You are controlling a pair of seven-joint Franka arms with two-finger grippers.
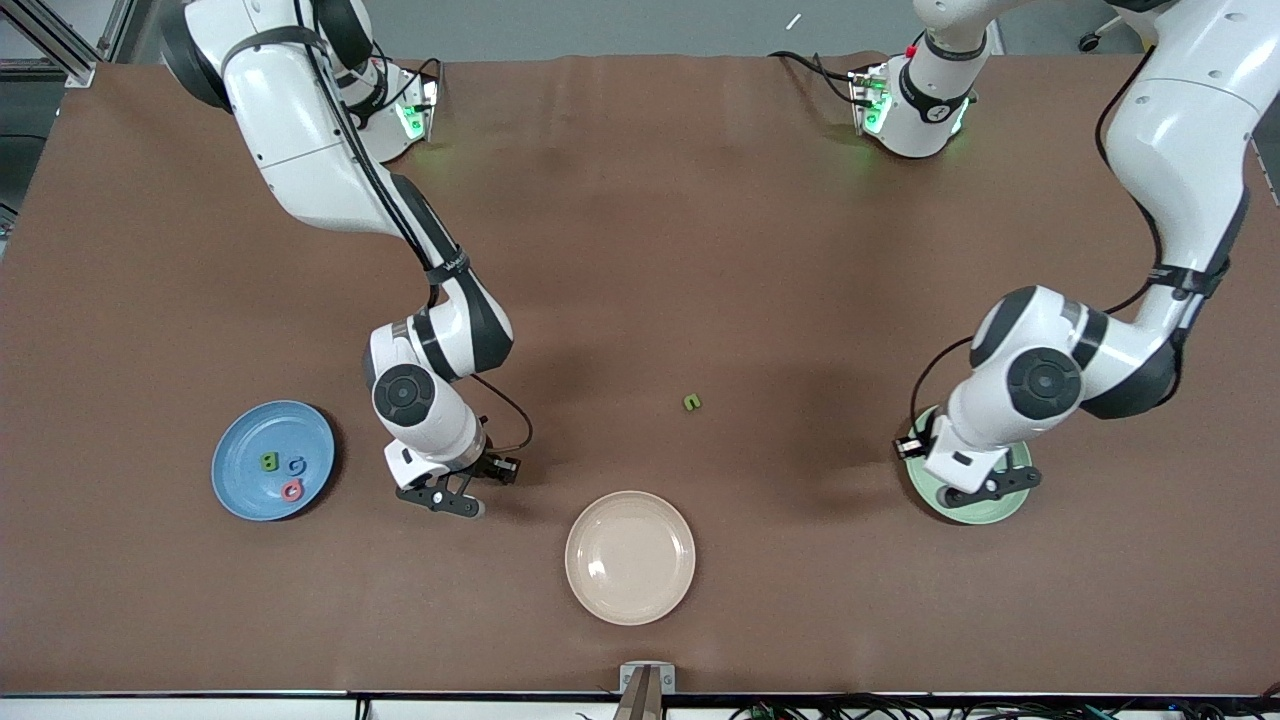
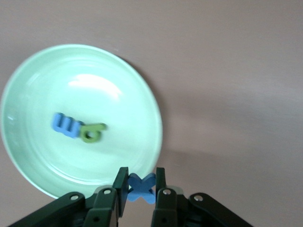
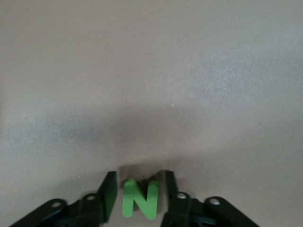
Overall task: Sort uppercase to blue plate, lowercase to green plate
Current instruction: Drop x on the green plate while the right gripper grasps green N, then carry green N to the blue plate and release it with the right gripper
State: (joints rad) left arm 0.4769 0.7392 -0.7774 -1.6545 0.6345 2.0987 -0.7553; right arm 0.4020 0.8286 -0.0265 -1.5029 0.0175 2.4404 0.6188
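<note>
The green N (image 3: 139,198) lies on the table between the right gripper (image 3: 138,198)'s apart, seemingly untouching jaws, beside the blue plate (image 1: 240,490), while the left gripper (image 2: 141,187) clamps the blue x (image 2: 142,187) over the green plate (image 2: 33,156).

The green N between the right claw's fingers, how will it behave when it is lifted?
The green N looks like thick, tiny foam, so probably very light. It may squash slightly as the right claw closes on its sides. Lying flat on the table, it should not roll.

the table (image 1: 640,250) is plain brown. the blue plate (image 1: 240,450) is sky blue, carrying a green b (image 1: 268,461), a blue g (image 1: 297,466) and a red letter (image 1: 291,490). the green plate (image 2: 118,85) is pale mint, holding a blue m (image 2: 65,125) and a green letter (image 2: 93,132). a blue x (image 2: 142,187) and a green n (image 3: 139,198) sit between black fingers. a beige plate (image 1: 600,590) and a green u (image 1: 691,402) lie apart.
</note>
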